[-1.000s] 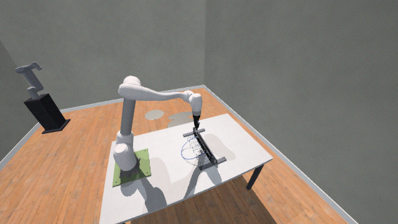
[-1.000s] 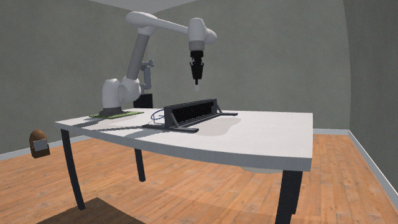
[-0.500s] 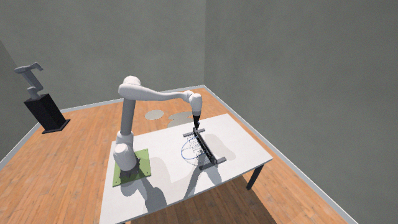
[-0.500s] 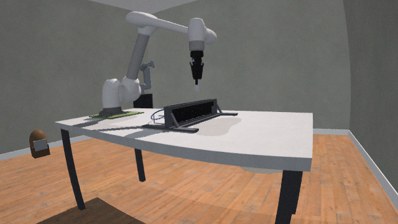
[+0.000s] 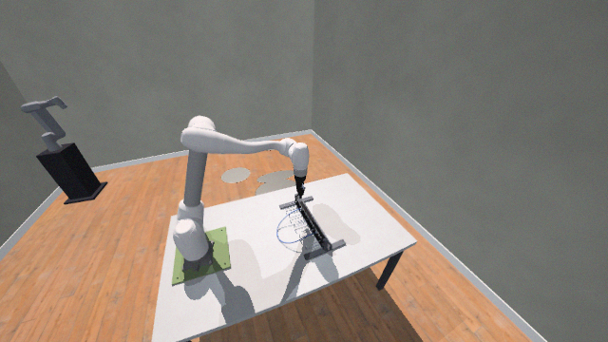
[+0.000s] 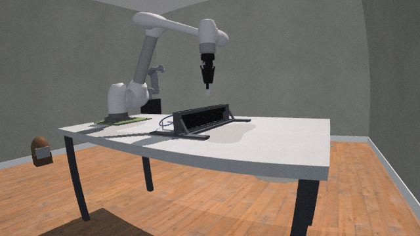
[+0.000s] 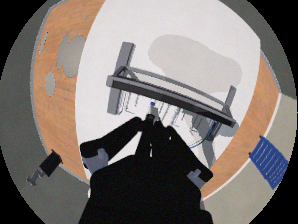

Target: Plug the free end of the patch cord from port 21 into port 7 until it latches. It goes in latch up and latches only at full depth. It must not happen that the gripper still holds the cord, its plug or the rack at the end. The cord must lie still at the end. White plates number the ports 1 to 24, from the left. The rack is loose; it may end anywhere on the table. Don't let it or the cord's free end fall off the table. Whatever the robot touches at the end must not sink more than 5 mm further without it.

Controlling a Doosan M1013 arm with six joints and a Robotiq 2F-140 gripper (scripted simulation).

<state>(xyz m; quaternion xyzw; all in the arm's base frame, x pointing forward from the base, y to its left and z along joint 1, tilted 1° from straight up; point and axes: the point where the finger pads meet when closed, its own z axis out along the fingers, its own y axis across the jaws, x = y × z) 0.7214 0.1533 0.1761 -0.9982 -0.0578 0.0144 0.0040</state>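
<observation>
Dark rack (image 6: pixel 200 118), one; blue cord (image 5: pixel 283 231), seemingly one; gripper (image 6: pixel 207 89) closed

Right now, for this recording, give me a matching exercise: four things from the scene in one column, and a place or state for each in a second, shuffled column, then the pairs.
Things:
1. gripper
2. rack
3. blue patch cord
4. green base plate

Places or states:
A. loops on the table on the rack's arm-facing side
B. lies flat under the arm's foot
C. fingers closed together, holding nothing, raised above the rack
D. stands on the white table on two crosswise feet

Pairs: 1-C, 2-D, 3-A, 4-B
</observation>
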